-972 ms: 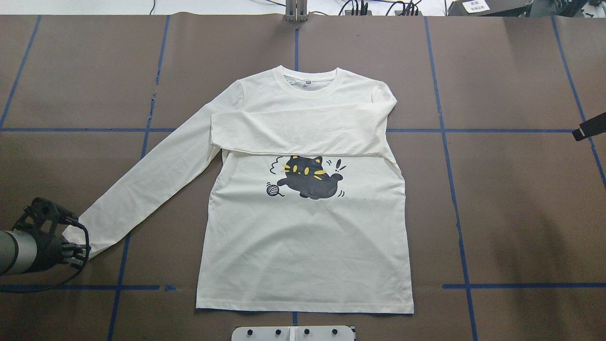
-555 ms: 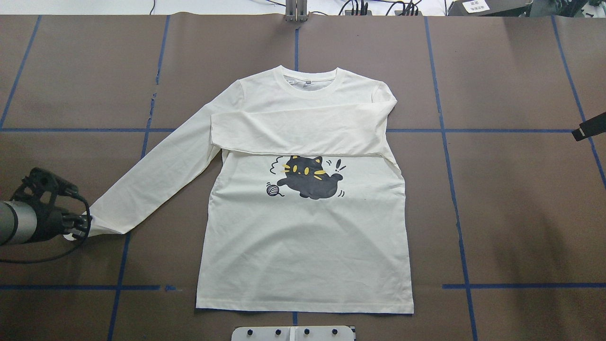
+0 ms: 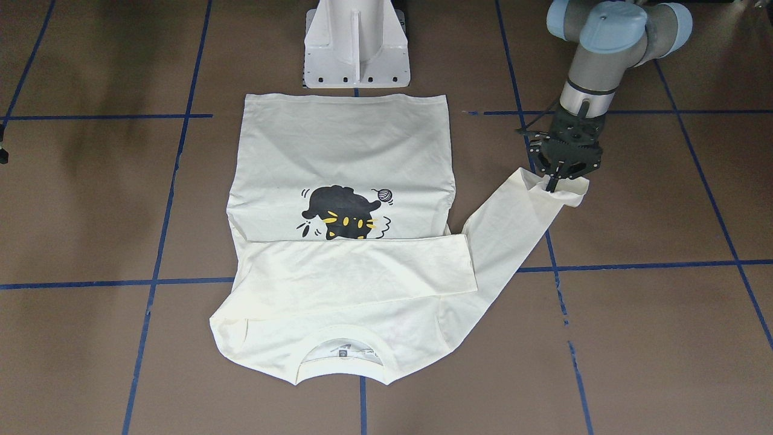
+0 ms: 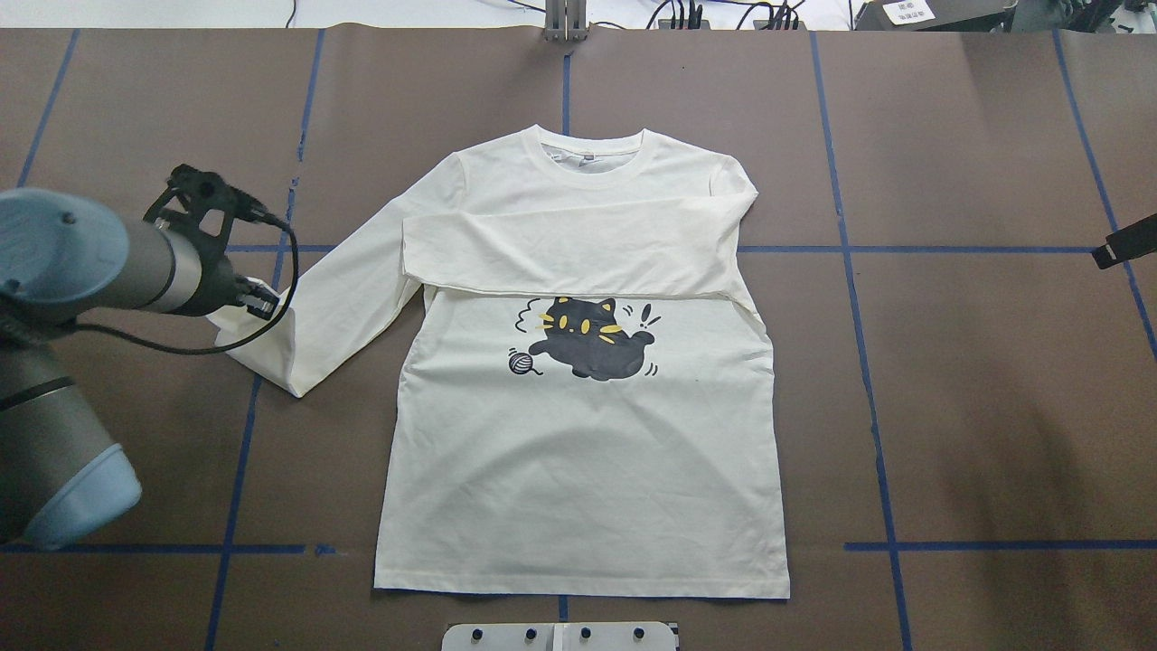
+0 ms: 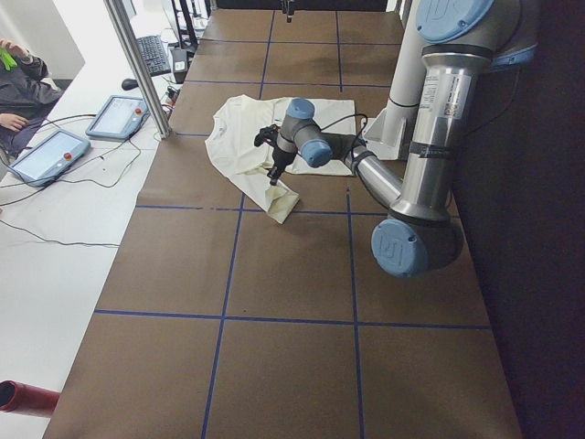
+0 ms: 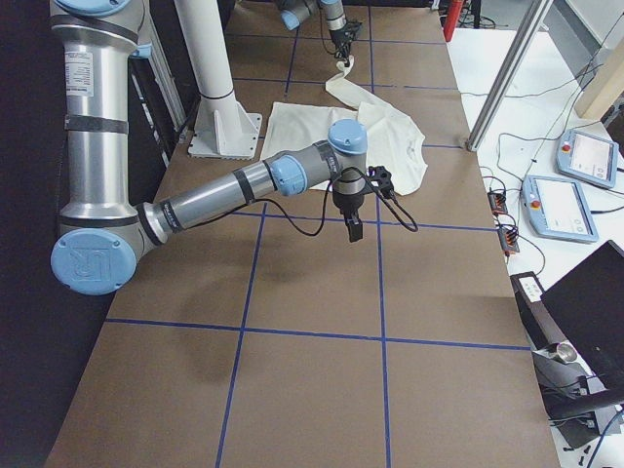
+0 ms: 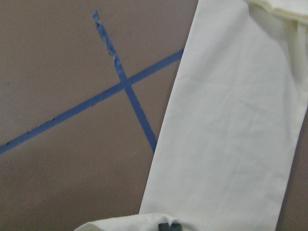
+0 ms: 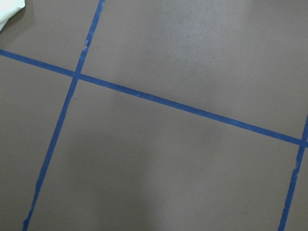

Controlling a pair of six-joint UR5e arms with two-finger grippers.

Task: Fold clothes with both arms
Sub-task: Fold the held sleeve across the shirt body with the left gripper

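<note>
From my remote station: the left arm [image 4: 108,271] has swung up and inward over the past second, its elbow now filling the overhead view's left edge where only the wrist showed before. Its jaws are clenched on the cuff of the sleeve [image 4: 334,298] of the cream T-shirt [image 4: 578,470], which lay stretched toward the desk's near-left corner and is now lifted and doubled back on itself beside the shirt's body, with a fold resting on the brown desk [image 4: 994,407]. The body, the cat print [image 4: 587,348] and the other sleeve [image 4: 569,258] laid across the chest have not shifted; the shirt stays flat at mid-desk, collar away from the robot. The cuff's end is hidden behind the jaws from overhead, and the left wrist camera catches only the fingertips [image 7: 168,226] at its bottom edge. The right arm [image 6: 234,190] hangs over bare desk well clear of the shirt; overhead it is cut to a black sliver at the right edge, and I cannot tell how its jaws stand.
</note>
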